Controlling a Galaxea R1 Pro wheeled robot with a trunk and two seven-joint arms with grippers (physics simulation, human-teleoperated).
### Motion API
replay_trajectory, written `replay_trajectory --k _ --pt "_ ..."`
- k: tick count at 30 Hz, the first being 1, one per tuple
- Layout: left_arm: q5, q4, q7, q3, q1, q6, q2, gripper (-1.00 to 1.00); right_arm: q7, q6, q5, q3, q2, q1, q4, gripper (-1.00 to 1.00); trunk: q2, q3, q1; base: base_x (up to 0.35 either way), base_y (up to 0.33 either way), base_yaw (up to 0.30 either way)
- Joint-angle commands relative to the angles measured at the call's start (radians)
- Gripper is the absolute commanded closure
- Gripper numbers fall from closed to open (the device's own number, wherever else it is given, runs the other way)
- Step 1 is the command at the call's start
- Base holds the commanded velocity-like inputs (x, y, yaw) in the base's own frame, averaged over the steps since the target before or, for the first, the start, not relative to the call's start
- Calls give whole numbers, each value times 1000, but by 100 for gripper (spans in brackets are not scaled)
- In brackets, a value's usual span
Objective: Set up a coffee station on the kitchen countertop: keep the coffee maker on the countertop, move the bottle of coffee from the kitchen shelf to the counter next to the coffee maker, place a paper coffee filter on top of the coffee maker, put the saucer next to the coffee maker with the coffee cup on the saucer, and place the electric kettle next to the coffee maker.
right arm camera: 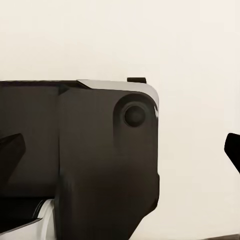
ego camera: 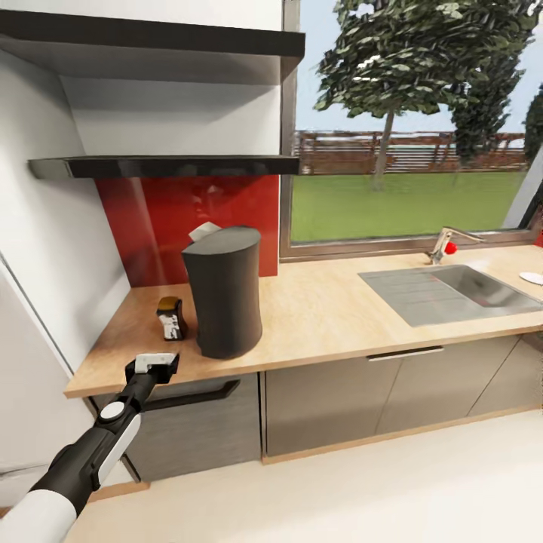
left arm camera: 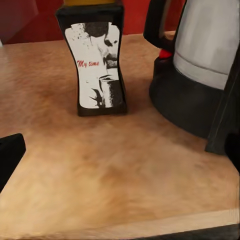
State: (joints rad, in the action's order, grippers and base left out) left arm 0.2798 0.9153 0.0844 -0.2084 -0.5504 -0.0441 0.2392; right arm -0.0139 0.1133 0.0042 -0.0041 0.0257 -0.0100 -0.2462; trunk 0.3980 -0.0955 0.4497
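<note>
- I'm seeing one coffee maker [ego camera: 223, 292] on the desk [ego camera: 332, 317].
- I'm counting one bottle of coffee [ego camera: 171, 317].
- I'm counting two shelves [ego camera: 162, 165], one sink [ego camera: 460, 290], one faucet [ego camera: 446, 243].

Left tool [ego camera: 153, 365] outstretched, fingers apart

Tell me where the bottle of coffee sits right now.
In the head view the bottle of coffee stands upright on the countertop, just left of the coffee maker, with the left hand at the counter edge in front of it.
</note>
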Motion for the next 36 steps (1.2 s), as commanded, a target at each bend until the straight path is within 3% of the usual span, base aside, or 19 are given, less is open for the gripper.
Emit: replay_trajectory --k 1,4,6,8,9,11,15,19,25,32,36 --pt "10 1 4 -7 1 -8 2 -100 -1 3 0 0 0 -1 1 -100 2 -2 0 -104 -6 0" --pt "9 16 -76 -9 31 -47 6 -100 -1 3 0 0 0 -1 1 -100 2 -2 0 -48 -3 0" --pt "8 34 -169 -7 64 -90 10 -100 -1 3 0 0 0 -1 1 -100 2 -2 0 -20 -1 0" --pt "8 56 -316 0 112 -146 14 -100 -1 3 0 0 0 -1 1 -100 2 -2 0 -9 -1 0" --pt "7 59 -353 2 122 -155 16 -100 -1 3 0 0 0 -1 1 -100 2 -2 0 -6 0 0" --pt "6 68 -490 9 148 -177 29 -100 -1 3 0 0 0 -1 1 -100 2 -2 0 -3 0 0" --pt "6 69 -674 12 165 -188 59 -100 -1 3 0 0 0 -1 1 -100 2 -2 0 -1 0 0" --pt "7 57 -776 12 180 -189 78 -100 -1 3 0 1 0 -1 1 -100 2 -2 0 0 0 0" --pt "6 -18 -826 8 242 -190 83 -100 -1 3 1 2 0 -1 1 -100 2 -2 0 0 0 0" --pt "4 -342 -820 5 282 -201 77 -100 -1 3 -1 -1 0 -1 1 -100 2 -2 0 0 0 0" --pt "4 -550 -752 3 284 -208 76 -100 -1 2 1 3 1 -1 2 -100 2 -2 0 0 0 0"
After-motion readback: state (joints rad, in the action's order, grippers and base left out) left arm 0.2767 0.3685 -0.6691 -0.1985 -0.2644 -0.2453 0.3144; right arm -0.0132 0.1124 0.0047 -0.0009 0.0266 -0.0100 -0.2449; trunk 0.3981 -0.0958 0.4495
